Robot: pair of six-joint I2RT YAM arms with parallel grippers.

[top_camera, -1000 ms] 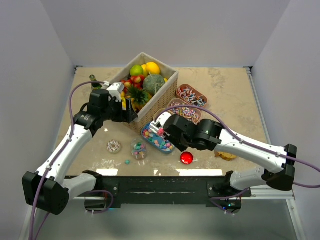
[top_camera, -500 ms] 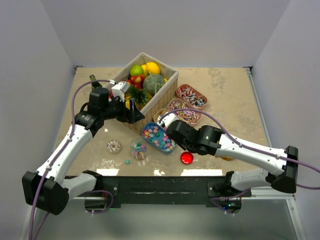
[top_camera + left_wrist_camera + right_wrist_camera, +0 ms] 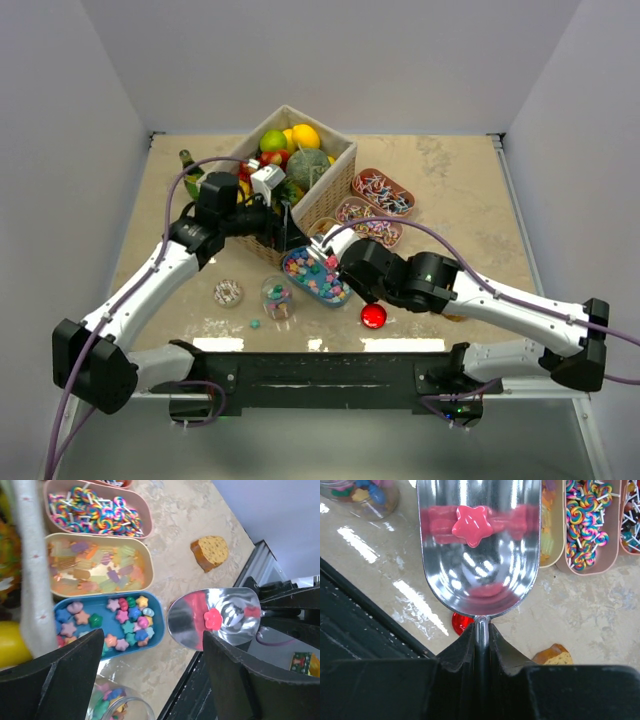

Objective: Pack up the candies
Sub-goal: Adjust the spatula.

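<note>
pale grey walls are closing in a beige marbled tabletop (image 3: pixel 450 180), and both arms are reaching in from its six o'clock edge. a wicker basket (image 3: pixel 330 195) of toy fruit is sitting toward twelve o'clock, with a green bottle (image 3: pixel 187 160) standing at its nine o'clock side. at the basket's four o'clock side, oval trays are lying side by side. a pink tray (image 3: pixel 148 517) is holding swirl lollipops (image 3: pixel 95 507), a cream tray (image 3: pixel 150 562) is holding pale gummies (image 3: pixel 95 570), and a blue tray (image 3: pixel 161 630) is holding star candies (image 3: pixel 125 625). another tray of wrapped sweets (image 3: pixel 383 190) is lying farthest out, toward two o'clock.

the right fingers (image 3: pixel 457 652) are clenching the thin handle of a metal scoop (image 3: pixel 480 575). a single pink star candy (image 3: pixel 472 525) is lying in its bowl, which is being held level near the blue tray. the left fingers (image 3: pixel 65 680) are standing spread wide, grasping nothing, and are hovering at the basket's six o'clock corner, looking down over the trays.

a clear jar (image 3: pixel 277 298) with a few coloured candies inside is standing at the blue tray's eight o'clock. a sprinkled doughnut (image 3: pixel 228 292) is lying at the jar's nine o'clock, and one loose teal candy (image 3: pixel 254 323) is lying on the tabletop at the jar's seven o'clock. a red lid (image 3: pixel 373 316) is lying at the blue tray's five o'clock, under the right arm. a brown cake piece (image 3: pixel 210 552) is lying well apart from the trays.
</note>
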